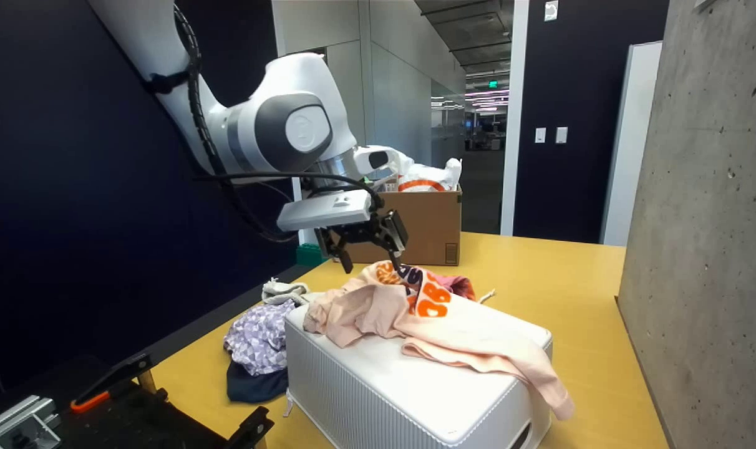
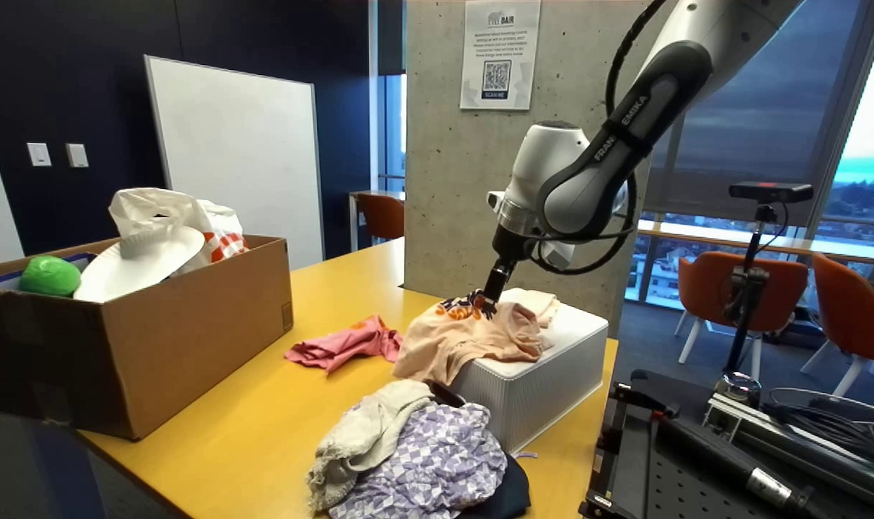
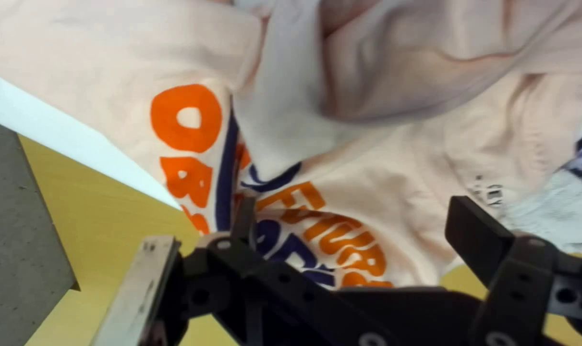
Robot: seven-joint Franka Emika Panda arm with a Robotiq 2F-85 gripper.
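Hanging over rumpled peach garment point(image 1: 378, 312), pincer point(image 1: 372, 267) spread wide, nothing gripped, contact unclear; garment draped across white box point(image 1: 415, 386) on table point(image 1: 552, 274); handling looks barely begun, grasp apparently left.

"SCAN ME" marks a wall poster point(image 2: 500, 54), "FRAN" and "EMIKA" the robot arm point(image 2: 603, 155); a peach garment point(image 3: 392, 158) bears partly legible orange letters.

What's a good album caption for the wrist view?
Open hand over a crumpled peach garment with orange and navy lettering.
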